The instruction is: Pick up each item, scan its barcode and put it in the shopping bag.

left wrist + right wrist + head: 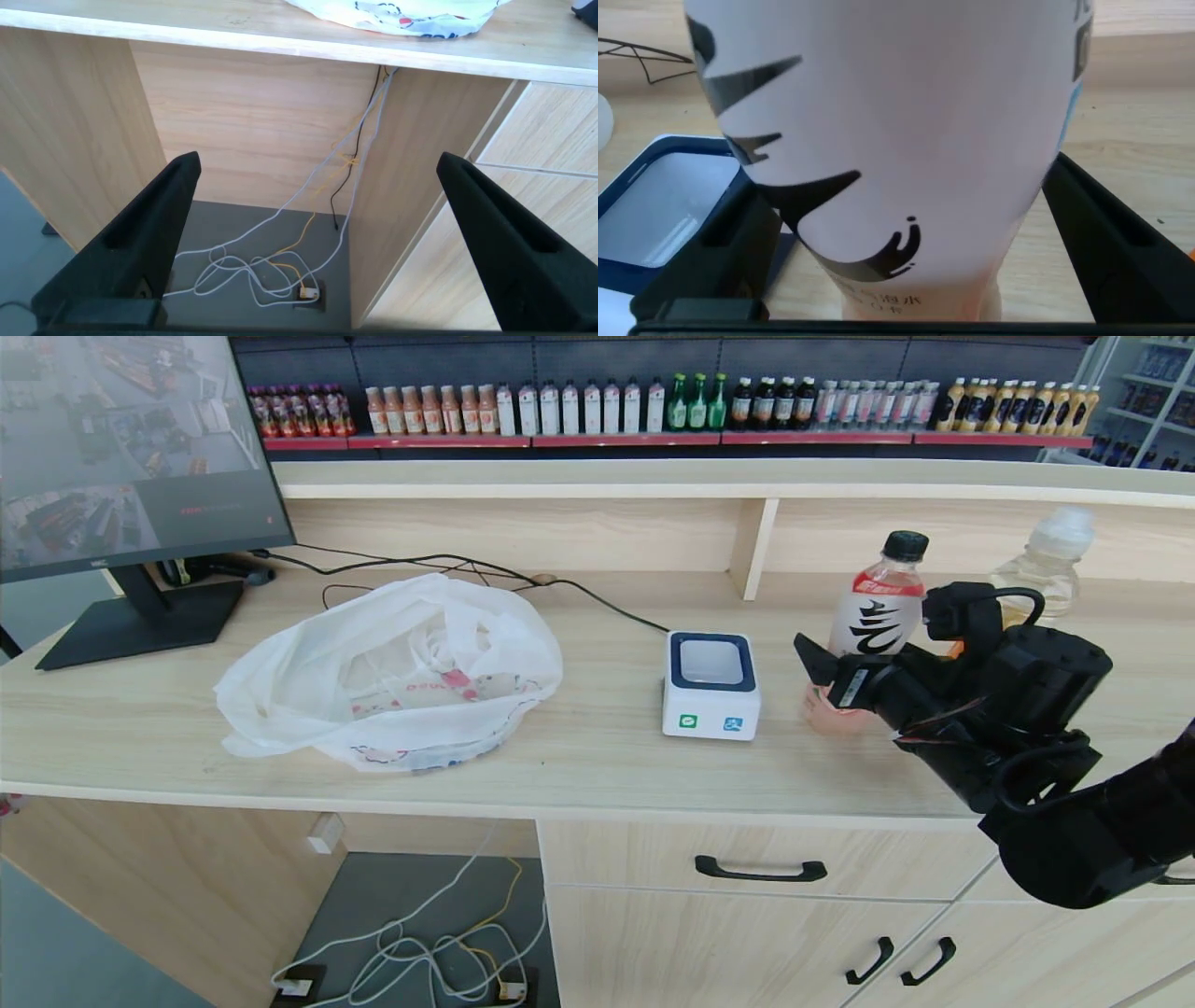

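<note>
- One pale wooden counter [607,756] holds everything for the task, seen from the head view.
- A white box-shaped barcode scanner [710,684] with a dark blue rim around its window sits near the middle of the counter.
- At 9 o'clock from the scanner lies a thin white plastic shopping bag [392,672], crumpled, its mouth open upward, with red print showing through.
- At 3 o'clock from the scanner, close by, stands a pink drink bottle [878,616] with a white label, black brush marks and a black cap. It is upright with its base on the counter.
- The right gripper [836,677] is open around the lower part of this bottle. In the right wrist view its black fingers [1102,243] are on both sides of the label, not yet closed on it, with the scanner just beside.
- At 1 o'clock from the pink bottle stands a clear bottle [1046,569] of pale yellow liquid with a white cap.
- At 10 o'clock from the bag stands a black flat monitor [131,439] on a stand.
- The left gripper [318,163] hangs at about counter height with its jaws spread wide and nothing between them, facing the open recess under the counter, where loose white and yellow cables [271,271] lie on the floor.
</note>
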